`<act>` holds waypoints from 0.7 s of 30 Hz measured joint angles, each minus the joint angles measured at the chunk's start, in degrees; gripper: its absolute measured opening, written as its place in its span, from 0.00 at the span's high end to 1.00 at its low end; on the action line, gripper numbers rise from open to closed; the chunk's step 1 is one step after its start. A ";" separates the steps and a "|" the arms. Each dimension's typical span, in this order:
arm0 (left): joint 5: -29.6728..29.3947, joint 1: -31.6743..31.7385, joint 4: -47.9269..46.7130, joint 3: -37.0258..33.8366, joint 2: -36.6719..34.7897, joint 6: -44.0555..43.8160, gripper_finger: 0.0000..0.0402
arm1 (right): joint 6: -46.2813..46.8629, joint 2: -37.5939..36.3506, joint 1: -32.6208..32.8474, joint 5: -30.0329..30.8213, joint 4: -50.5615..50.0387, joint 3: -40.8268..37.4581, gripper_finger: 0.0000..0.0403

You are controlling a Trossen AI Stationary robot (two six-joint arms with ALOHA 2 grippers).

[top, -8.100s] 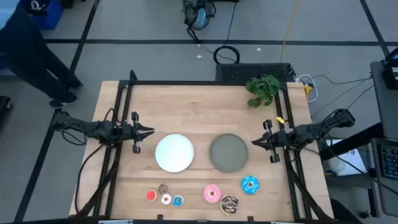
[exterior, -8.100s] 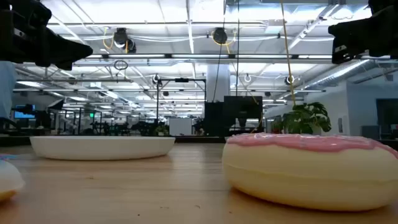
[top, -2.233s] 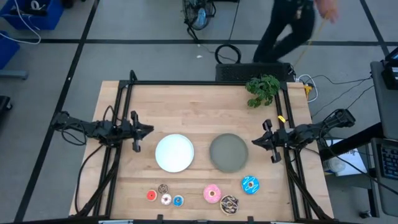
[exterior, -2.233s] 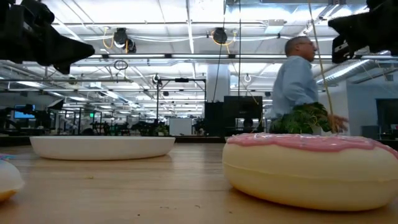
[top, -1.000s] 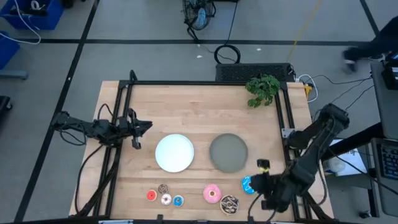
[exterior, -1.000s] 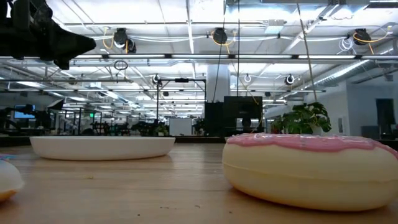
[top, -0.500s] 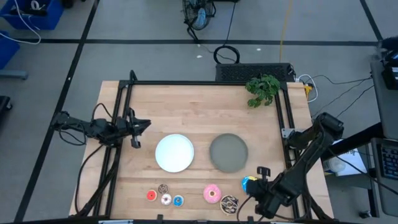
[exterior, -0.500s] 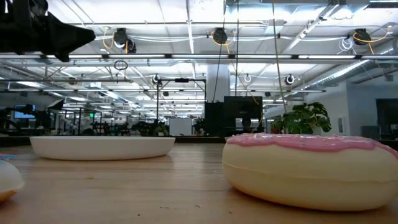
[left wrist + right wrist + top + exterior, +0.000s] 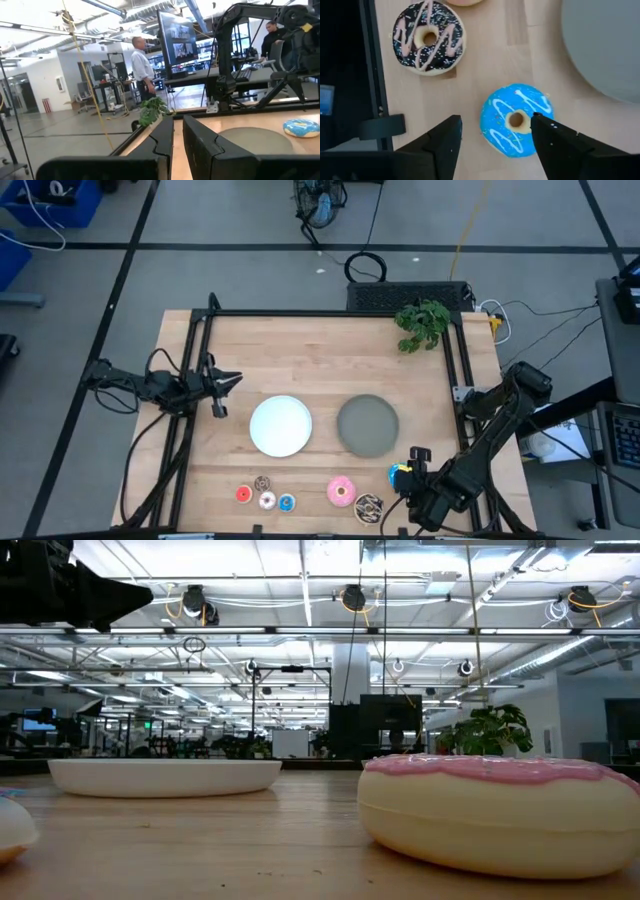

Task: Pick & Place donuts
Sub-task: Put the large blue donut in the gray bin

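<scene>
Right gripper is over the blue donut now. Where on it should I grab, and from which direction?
Come straight down from above. The blue donut lies flat on the table, hole up, so pinch across the whole ring, one finger on each outer edge. The right gripper is open and still above it, not yet lined up. The grey plate sits close on one side, so keep the fingers off that edge.

Right end effector [image 9: 492, 132] now down over blue donut [image 9: 516, 120], fingers spread.
</scene>
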 joint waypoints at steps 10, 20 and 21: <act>-0.02 0.00 0.09 0.00 0.00 1.71 0.88 | -0.62 0.02 -0.02 -2.62 8.54 -7.28 0.47; -0.02 0.00 0.04 0.00 0.00 2.50 0.88 | -1.00 0.02 -0.02 -2.73 17.64 -14.98 0.47; -0.02 0.00 0.03 0.00 0.00 2.50 0.88 | -0.80 0.02 -0.02 -2.77 18.39 -15.68 0.47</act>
